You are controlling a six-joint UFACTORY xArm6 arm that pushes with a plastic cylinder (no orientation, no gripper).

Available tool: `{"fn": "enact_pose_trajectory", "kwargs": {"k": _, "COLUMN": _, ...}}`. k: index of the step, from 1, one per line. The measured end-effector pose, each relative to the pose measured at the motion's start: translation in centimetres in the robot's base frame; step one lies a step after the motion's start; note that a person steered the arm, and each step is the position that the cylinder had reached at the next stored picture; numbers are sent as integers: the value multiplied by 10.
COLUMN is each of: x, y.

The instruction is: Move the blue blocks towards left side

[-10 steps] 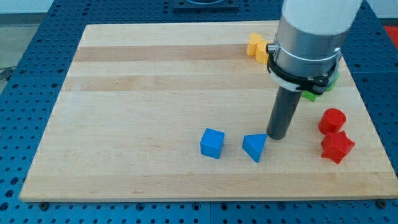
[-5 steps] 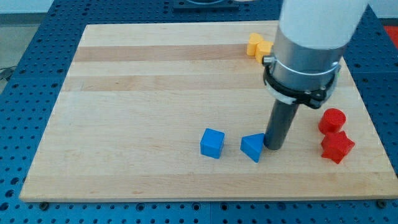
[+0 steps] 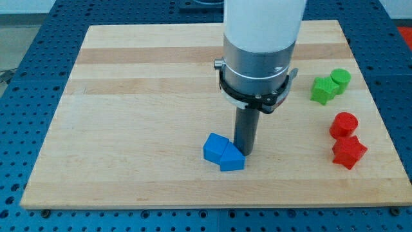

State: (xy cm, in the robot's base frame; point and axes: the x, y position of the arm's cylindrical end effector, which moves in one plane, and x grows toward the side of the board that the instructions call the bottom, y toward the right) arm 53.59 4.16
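Tip [image 3: 244, 153] moved left; blue triangular block [image 3: 232, 158] now touching blue cube [image 3: 214, 147].

A pale wooden board [image 3: 141, 84] lies on a blue perforated table [image 3: 26, 77] under even light.

No legible text, label, brand, number or sign appears on the table [image 3: 129, 96], the blocks, the rod or the surrounding perforated blue surface [image 3: 26, 58].
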Motion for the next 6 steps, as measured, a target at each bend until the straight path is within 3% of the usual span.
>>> {"fn": "enact_pose_trajectory", "kwargs": {"k": 2, "x": 4, "y": -6}}
{"fn": "enact_pose_trajectory", "kwargs": {"k": 4, "x": 25, "y": 26}}
{"fn": "enact_pose_trajectory", "kwargs": {"k": 6, "x": 41, "y": -17}}
